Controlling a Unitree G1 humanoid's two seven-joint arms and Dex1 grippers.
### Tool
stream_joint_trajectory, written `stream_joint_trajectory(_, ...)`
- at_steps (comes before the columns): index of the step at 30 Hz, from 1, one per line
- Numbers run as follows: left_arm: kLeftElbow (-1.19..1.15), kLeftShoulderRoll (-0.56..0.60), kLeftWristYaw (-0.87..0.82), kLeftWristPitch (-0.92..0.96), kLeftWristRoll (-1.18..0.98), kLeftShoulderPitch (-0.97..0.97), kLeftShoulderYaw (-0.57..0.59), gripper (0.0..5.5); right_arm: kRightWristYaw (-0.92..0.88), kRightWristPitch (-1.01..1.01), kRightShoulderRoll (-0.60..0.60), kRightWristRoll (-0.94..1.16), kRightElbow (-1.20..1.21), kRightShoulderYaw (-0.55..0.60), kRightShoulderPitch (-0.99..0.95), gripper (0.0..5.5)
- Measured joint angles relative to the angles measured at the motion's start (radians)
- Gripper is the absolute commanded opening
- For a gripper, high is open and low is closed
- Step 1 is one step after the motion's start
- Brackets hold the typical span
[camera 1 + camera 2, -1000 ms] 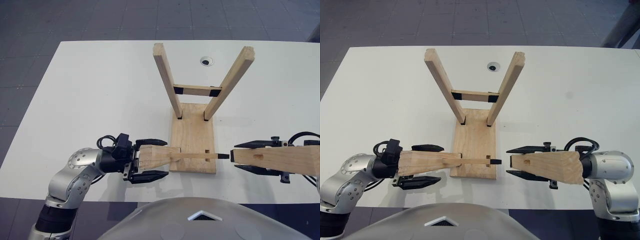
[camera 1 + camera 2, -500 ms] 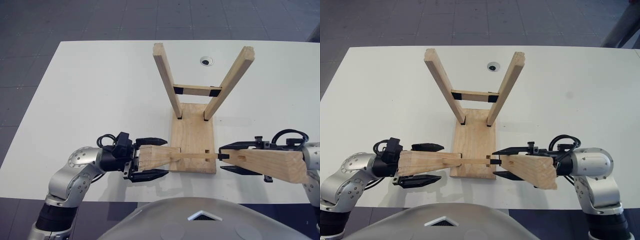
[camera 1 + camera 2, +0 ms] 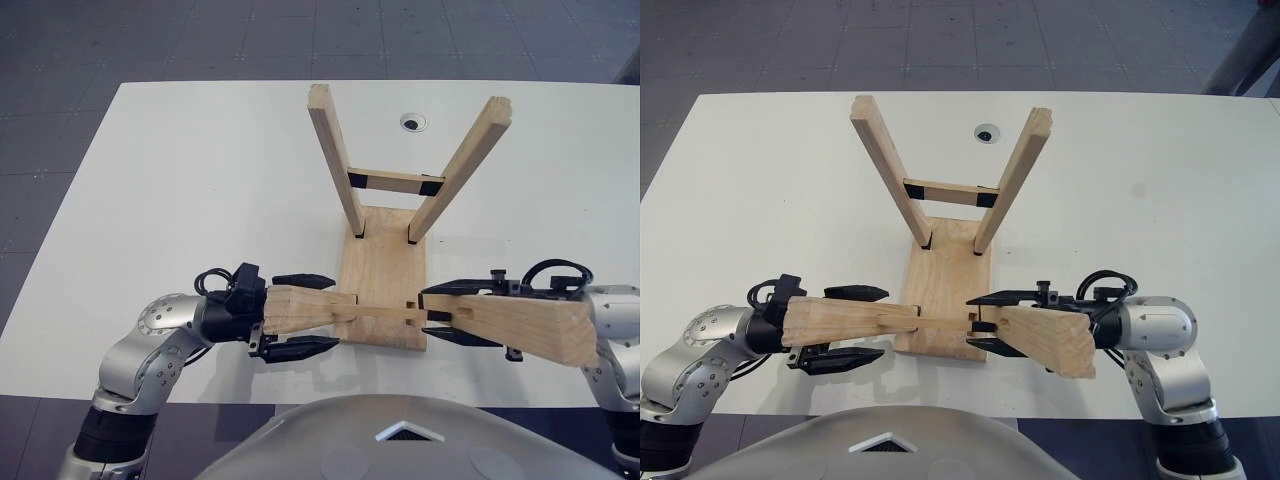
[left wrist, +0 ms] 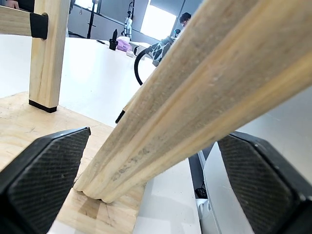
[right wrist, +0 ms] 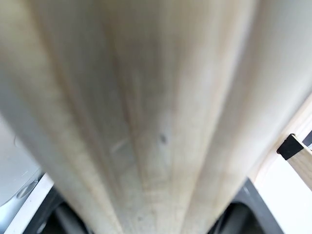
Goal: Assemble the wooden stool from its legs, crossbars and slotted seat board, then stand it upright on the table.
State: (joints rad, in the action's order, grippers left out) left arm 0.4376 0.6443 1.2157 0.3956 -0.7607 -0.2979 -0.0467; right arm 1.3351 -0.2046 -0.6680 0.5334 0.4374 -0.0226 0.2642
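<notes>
The left claw (image 3: 334,311), fingers either side of the left leg (image 3: 300,308), grips it level, forearm low and pointing inward. Opposite, the right claw (image 3: 425,314) clamps the right leg (image 3: 530,325), wrist likewise turned inward. A crossbar (image 3: 385,312) spans between both legs above the board's (image 3: 385,265) near end; whether it is seated is unclear. Behind, a frame (image 3: 395,181) stands on the board on the tabletop (image 3: 200,180).

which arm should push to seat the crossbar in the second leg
Right, probably: the right tool holds a leg whose end meets the crossbar; the left tool holds the other end.
</notes>
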Motion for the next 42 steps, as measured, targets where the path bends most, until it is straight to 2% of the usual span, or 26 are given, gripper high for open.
stream_joint_trajectory(17,0.0,-0.006,-0.006,0.0,0.0,-0.001,0.002,4.75,-0.033,-0.067,0.069,0.037,-0.083,-0.002,0.086,2.02)
stream_joint_trajectory(26,0.0,-0.006,-0.006,0.004,-0.001,-0.001,0.004,4.75,-0.054,-0.132,0.096,0.014,-0.091,-0.042,0.109,2.02)
stream_joint_trajectory(42,0.001,-0.006,-0.006,0.008,-0.002,-0.001,0.013,4.75,-0.137,-0.175,0.101,-0.032,-0.101,-0.073,0.139,2.02)
